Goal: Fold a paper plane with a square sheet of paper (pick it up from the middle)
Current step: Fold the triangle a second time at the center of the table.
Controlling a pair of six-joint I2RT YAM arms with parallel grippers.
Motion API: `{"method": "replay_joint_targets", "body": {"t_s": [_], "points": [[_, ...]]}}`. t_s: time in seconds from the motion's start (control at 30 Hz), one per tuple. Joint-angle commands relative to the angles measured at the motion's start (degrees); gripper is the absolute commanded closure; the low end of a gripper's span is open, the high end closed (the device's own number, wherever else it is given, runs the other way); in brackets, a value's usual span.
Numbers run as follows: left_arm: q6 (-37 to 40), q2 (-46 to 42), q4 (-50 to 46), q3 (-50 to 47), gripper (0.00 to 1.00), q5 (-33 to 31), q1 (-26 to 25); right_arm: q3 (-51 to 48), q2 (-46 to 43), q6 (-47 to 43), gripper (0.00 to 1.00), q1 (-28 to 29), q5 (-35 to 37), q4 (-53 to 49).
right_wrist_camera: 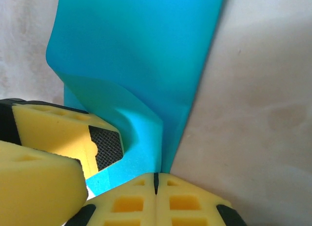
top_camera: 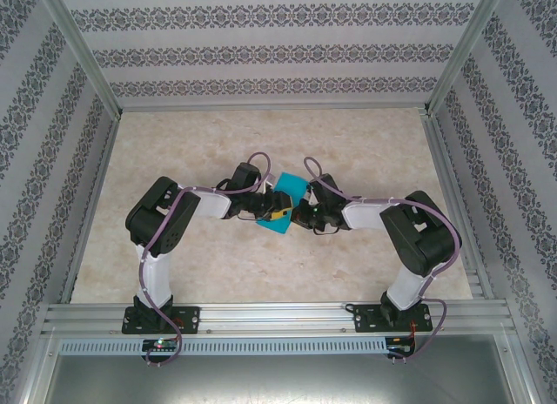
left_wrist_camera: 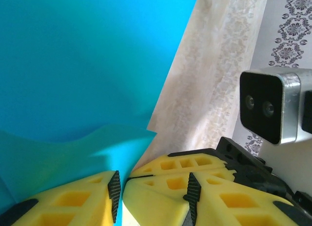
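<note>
Bent cyan-blue sheet of paper, centre

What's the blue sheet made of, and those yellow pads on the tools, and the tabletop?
Blue sheet: thin matte paper, it seems; it bends softly and keeps a crease. Yellow pads: likely foam or soft rubber, with moulded square pockets. Tabletop: beige marbled look, stone or printed laminate; can't tell.

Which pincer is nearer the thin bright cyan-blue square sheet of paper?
Neither: both touch the cyan-blue paper sheet. The left pincer is part open at its left, the right pincer shut on it from its right.
</note>
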Motion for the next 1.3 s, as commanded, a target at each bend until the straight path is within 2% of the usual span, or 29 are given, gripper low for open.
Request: {"method": "replay_joint_targets", "body": {"t_s": [0.0,0.63,0.93,1.27], "points": [[-1.4,-1.1,1.4,-0.4,0.55,1.4,0.0,0.3,1.1,-5.0,1.00,1.4,5.9,-10.1],[2.6,1.3,-4.6,5.9,0.56,3.8,2.9,2.1,2.3,-8.1,1.00,2.9,9.0,-15.0],[10.1,4.0,-14.2,11.0,0.57,3.3,3.9,2.6,1.5,-8.4,1.00,2.9,9.0,-15.3],[13.0,6.8,-17.0,11.7,0.59,2.9,4.0,2.7,-2.5,-7.8,1.00,2.9,7.8,-14.5]]}}
